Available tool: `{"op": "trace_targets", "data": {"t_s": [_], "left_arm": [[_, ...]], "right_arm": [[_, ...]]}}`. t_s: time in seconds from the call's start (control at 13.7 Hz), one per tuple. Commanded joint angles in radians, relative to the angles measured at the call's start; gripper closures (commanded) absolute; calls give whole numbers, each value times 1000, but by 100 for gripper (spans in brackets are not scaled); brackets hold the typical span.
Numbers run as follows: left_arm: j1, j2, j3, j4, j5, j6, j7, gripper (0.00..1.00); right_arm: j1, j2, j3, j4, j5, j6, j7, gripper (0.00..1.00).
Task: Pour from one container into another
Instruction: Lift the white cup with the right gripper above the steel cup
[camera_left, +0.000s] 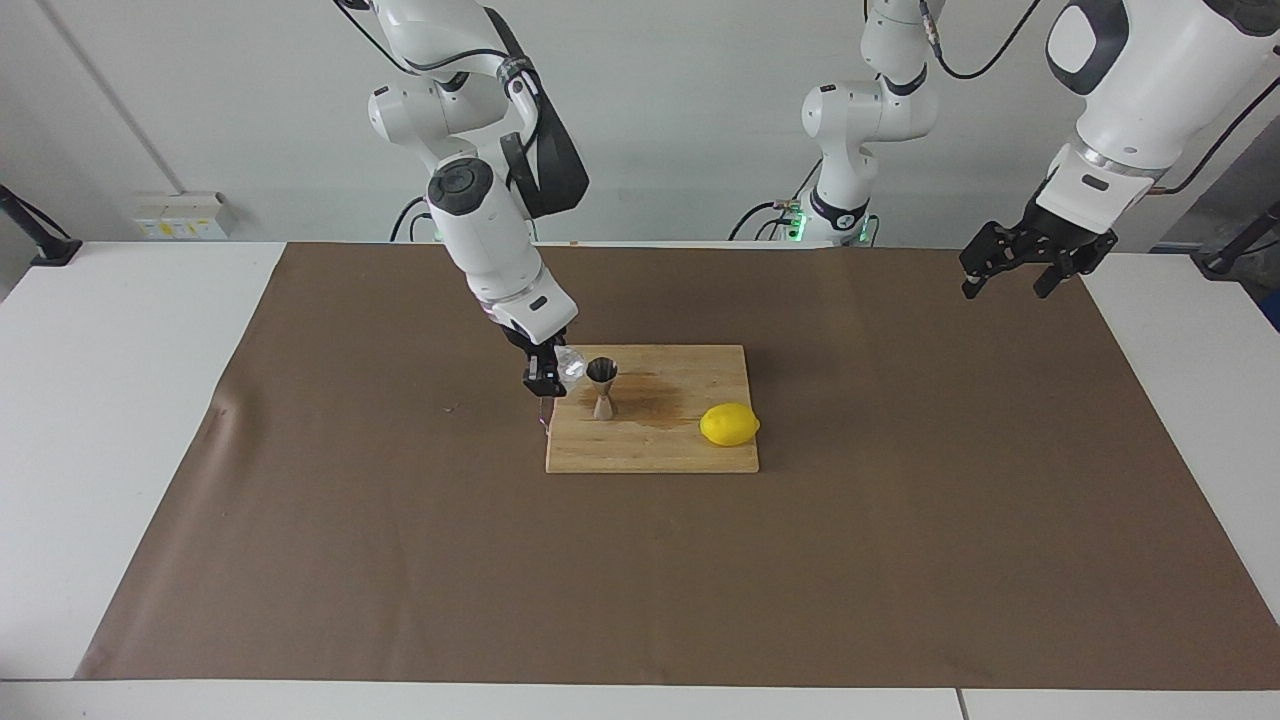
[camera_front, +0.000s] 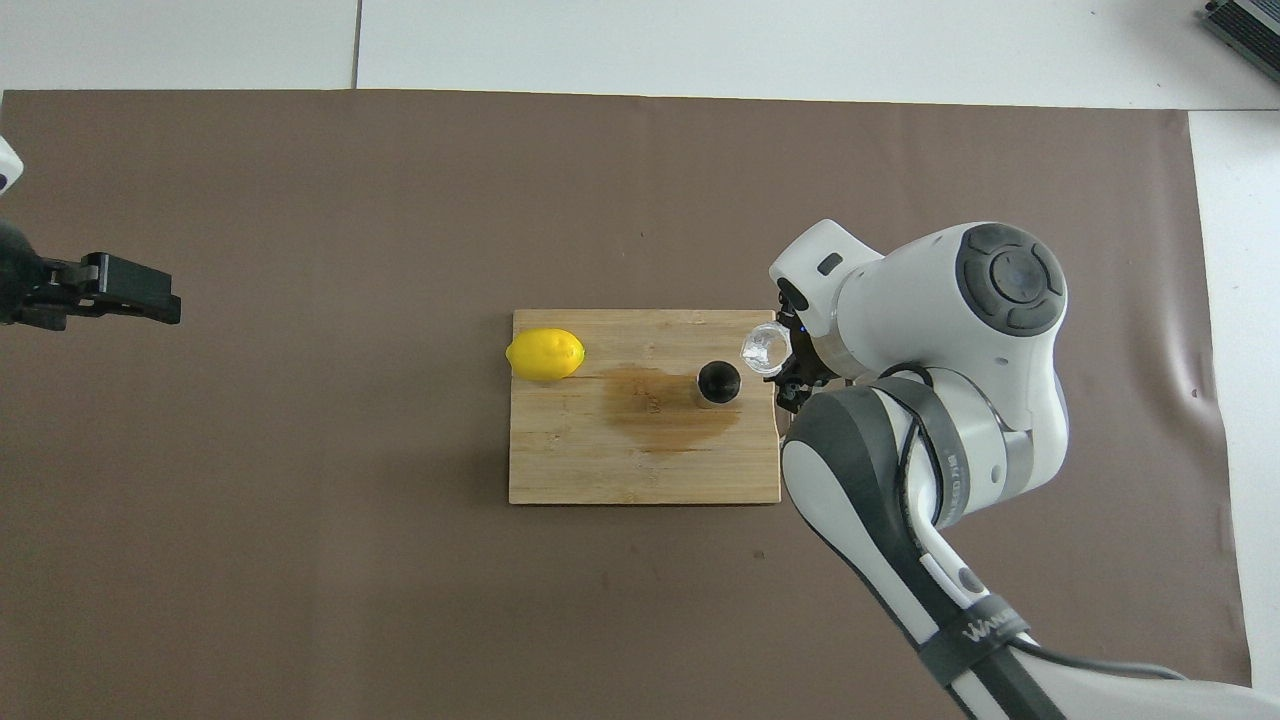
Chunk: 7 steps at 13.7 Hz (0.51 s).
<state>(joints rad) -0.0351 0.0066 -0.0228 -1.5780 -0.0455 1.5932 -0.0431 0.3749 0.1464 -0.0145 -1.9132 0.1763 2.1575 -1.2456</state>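
Observation:
My right gripper (camera_left: 549, 376) is shut on the small clear bumpy cup (camera_left: 571, 366), which it holds in the air over the end of the wooden cutting board (camera_left: 650, 452) toward the right arm. The cup (camera_front: 764, 347) hangs close beside the mouth of the steel jigger (camera_left: 602, 386). How far the cup is tilted I cannot tell. The jigger (camera_front: 718, 382) stands upright on the board (camera_front: 600, 470). In the overhead view the arm hides most of the right gripper (camera_front: 790, 366). My left gripper (camera_left: 1003, 288) waits open and empty, raised over the mat at the left arm's end (camera_front: 165, 306).
A yellow lemon (camera_left: 729, 424) lies on the board at the end toward the left arm (camera_front: 545, 354). A brown wet stain (camera_front: 660, 412) spreads on the board between the lemon and the jigger. A brown mat (camera_left: 400, 560) covers the table.

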Motion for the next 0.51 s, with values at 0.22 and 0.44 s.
{"op": "trace_targets", "data": {"t_s": [0.22, 0.44], "left_arm": [[-3, -16, 4, -20, 18, 4, 9, 0], [-3, -16, 4, -20, 19, 4, 9, 0]], "right_arm": [[51, 10, 2, 39, -181, -5, 90, 100], [58, 10, 2, 39, -242, -8, 92, 100]]}}
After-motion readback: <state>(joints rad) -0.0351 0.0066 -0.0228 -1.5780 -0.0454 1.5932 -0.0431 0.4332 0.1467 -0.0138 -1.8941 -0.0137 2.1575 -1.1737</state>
